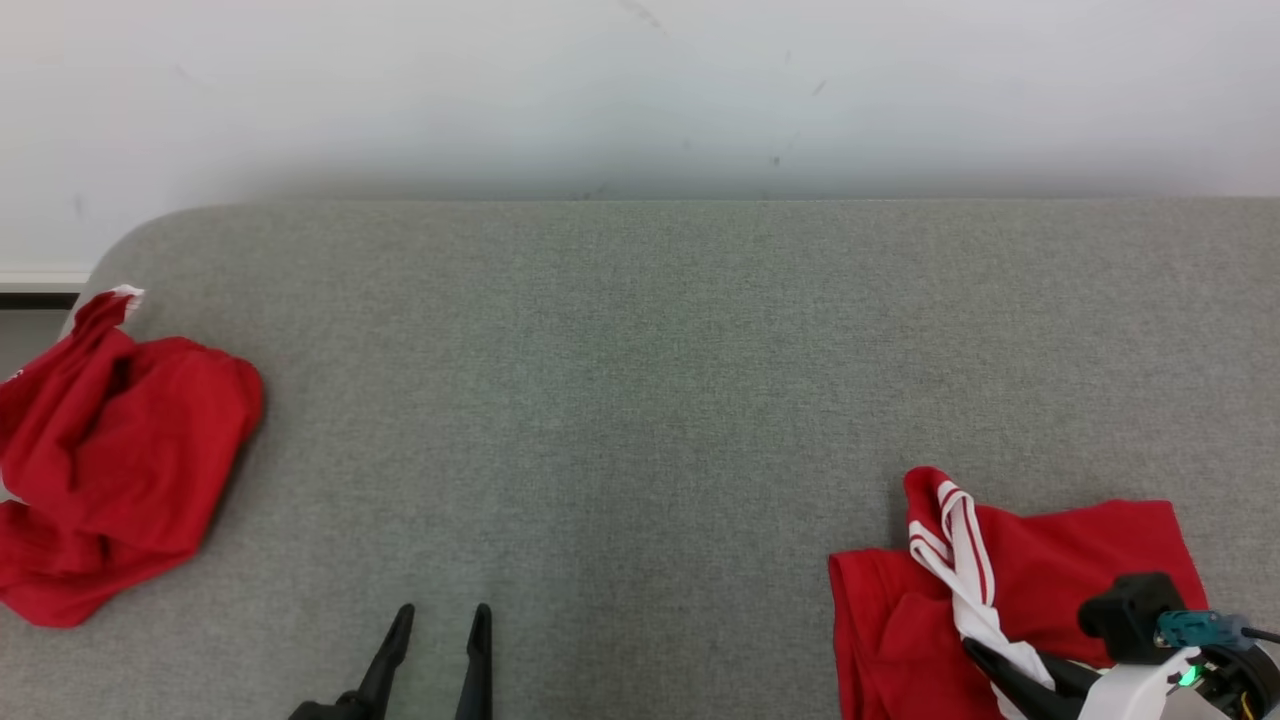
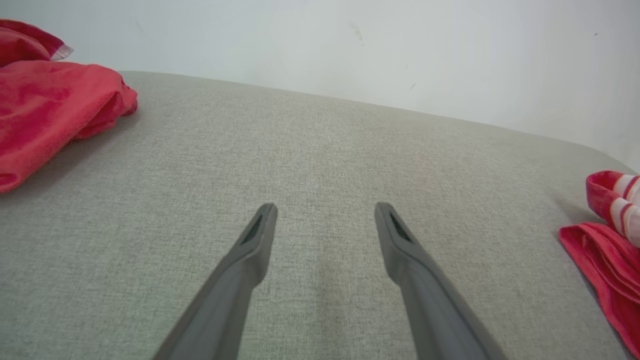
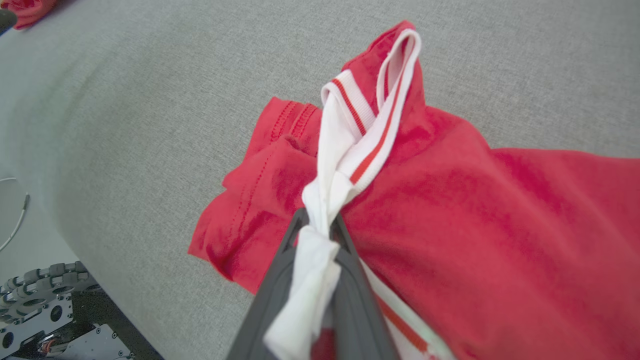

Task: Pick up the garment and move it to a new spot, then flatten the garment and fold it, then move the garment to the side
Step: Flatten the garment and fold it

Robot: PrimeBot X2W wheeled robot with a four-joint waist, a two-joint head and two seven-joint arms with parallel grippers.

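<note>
A red garment (image 1: 1060, 560) with a white, red-striped collar (image 1: 955, 540) lies crumpled at the near right of the grey table (image 1: 640, 380). My right gripper (image 1: 978, 652) is shut on that collar. In the right wrist view the white band (image 3: 360, 145) is pinched between the fingertips of the right gripper (image 3: 318, 224), with the red cloth (image 3: 475, 210) spread beyond it. At the bottom centre my left gripper (image 1: 440, 615) hovers open over bare table, its fingers (image 2: 260, 235) wide apart and holding nothing. The garment's edge (image 2: 607, 260) shows at the right of the left wrist view.
A second red garment (image 1: 110, 460) lies bunched at the table's left edge and is also seen as a red heap (image 2: 45, 105) in the left wrist view. A white wall (image 1: 640, 90) stands behind the table. The robot's base (image 3: 40, 310) sits below the near table edge.
</note>
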